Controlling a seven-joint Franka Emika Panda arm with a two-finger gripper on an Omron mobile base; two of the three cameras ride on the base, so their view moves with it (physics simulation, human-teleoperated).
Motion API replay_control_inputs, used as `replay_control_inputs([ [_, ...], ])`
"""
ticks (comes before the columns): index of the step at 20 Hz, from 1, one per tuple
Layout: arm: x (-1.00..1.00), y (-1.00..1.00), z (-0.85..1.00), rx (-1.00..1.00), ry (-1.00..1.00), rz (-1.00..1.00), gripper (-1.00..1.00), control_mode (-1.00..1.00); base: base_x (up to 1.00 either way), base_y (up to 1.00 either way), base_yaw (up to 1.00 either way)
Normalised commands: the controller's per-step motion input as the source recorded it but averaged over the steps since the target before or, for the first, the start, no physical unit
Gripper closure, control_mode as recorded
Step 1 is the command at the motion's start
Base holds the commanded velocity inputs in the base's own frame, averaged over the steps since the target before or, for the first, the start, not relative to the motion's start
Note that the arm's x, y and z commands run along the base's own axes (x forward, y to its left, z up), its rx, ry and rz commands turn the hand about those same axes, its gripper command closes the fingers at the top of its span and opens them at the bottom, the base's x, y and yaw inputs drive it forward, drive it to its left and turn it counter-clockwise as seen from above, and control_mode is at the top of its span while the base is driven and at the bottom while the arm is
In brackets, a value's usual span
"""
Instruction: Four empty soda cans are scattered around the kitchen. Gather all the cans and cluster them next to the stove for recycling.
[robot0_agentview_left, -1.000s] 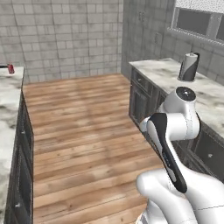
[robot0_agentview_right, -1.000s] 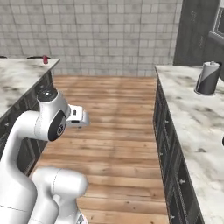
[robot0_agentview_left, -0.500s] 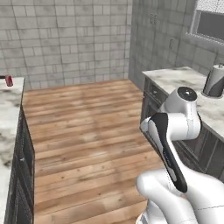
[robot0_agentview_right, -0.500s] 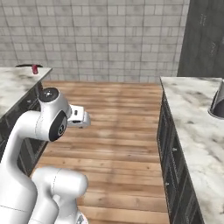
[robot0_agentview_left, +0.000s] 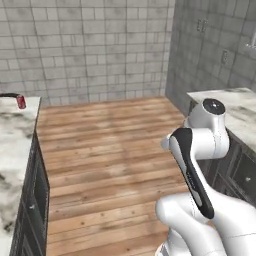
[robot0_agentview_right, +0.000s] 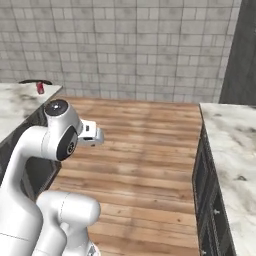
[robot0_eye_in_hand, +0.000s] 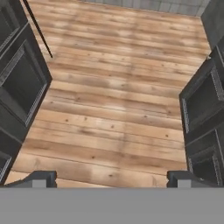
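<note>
Fingers (robot0_eye_in_hand: 41, 178): two dark tips at the bottom corners of the hand view, spread wide apart with nothing between them; gripper (robot0_eye_in_hand: 111, 179) empty, looking down at bare floor

Wooden plank floor (robot0_agentview_left: 110, 145): one, the largest item; a broad open aisle running from the base to the far wall, free of obstacles in both base views

Grey tiled wall (robot0_agentview_right: 130, 45): one, closing the far end of the aisle

Marble counters: two, one along each side of the aisle; left counter (robot0_agentview_left: 12, 145), right counter (robot0_agentview_right: 232, 145); their dark cabinet fronts (robot0_eye_in_hand: 22, 83) border the floor on both sides in the hand view

Arm (robot0_agentview_right: 55, 140): one, white, folded close above the base

Red soda can (robot0_agentview_left: 21, 102): one counted, upright near the far corner of the left counter, close to its edge; also seen at (robot0_agentview_right: 40, 88)

Change from half a second ago: the whole scene has slid sideways, so the cameras have turned; the paper-towel roll on the right counter has left the picture
</note>
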Motion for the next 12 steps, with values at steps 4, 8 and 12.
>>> replay_control_inputs([
  [4, 0.0, 0.0, 0.0, 0.0, 0.0, 0.0, -1.0, 1.0, 0.06, -0.05, 0.33],
  [8, 0.0, 0.0, 0.0, 0.0, 0.0, 0.0, -1.0, 1.0, 0.15, -0.15, 0.37],
  [12, 0.0, 0.0, 0.0, 0.0, 0.0, 0.0, -1.0, 1.0, 0.54, -0.37, 0.36],
])
